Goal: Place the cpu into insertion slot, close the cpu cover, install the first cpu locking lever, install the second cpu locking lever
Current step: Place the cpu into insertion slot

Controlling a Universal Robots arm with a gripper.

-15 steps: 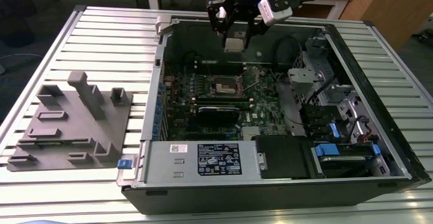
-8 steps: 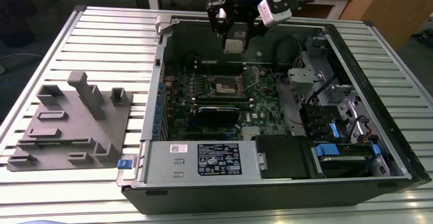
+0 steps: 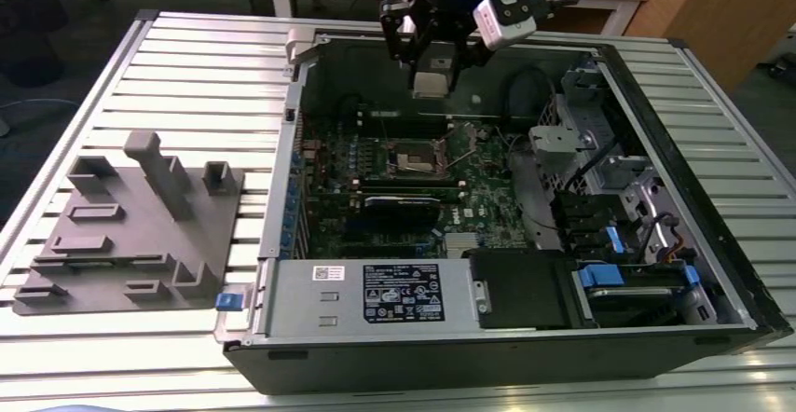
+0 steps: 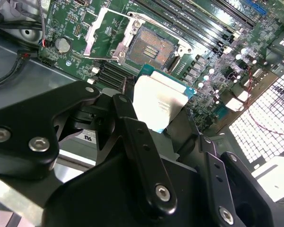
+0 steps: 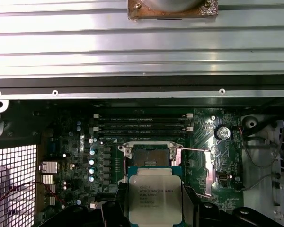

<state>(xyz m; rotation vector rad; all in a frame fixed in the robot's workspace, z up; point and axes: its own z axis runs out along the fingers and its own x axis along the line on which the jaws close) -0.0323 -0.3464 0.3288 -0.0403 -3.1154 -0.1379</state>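
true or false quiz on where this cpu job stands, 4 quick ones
1. The pincer holds the cpu. True.
2. The cpu sits in the slot. False: the slot is empty, its dark centre bare, and the cpu is held clear of it.
3. The case is closed. False: its side is open and the green board shows.
4. A grey rack lies at the exterior view's left of the case. True.
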